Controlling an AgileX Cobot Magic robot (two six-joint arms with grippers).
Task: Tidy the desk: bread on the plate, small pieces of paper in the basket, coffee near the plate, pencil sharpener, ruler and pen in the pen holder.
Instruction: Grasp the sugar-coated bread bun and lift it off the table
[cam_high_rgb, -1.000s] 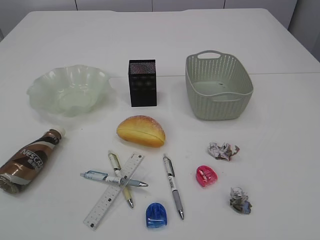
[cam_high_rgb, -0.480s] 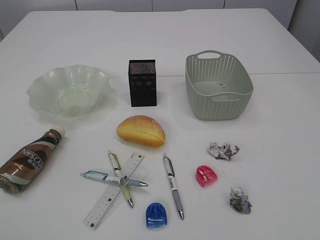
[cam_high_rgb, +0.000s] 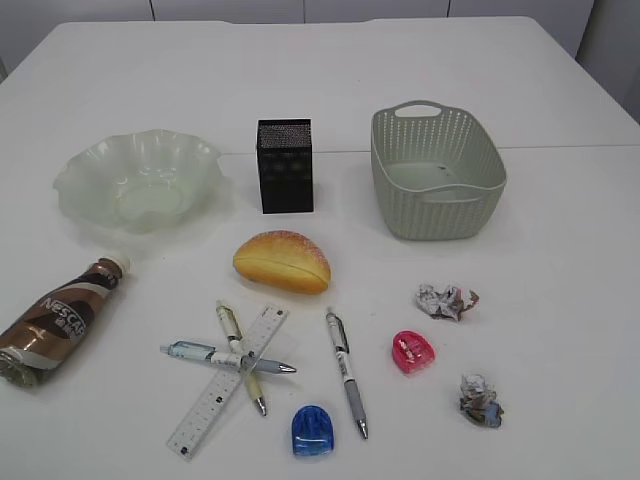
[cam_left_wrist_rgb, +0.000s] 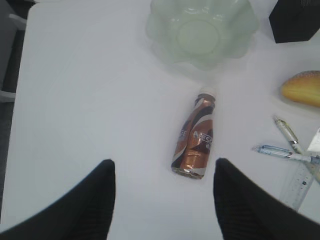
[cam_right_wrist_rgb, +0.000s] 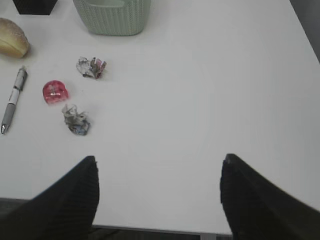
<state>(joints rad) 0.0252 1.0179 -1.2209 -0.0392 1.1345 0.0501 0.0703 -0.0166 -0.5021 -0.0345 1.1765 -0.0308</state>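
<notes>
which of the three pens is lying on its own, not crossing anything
The grey-barrelled pen right of the ruler. The other two pens cross each other and the ruler.

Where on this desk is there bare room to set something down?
Free: the far desk behind the plate, pen holder and basket, and the right side beyond the paper balls. Crowded: the near middle around the pens, ruler and sharpeners.
</notes>
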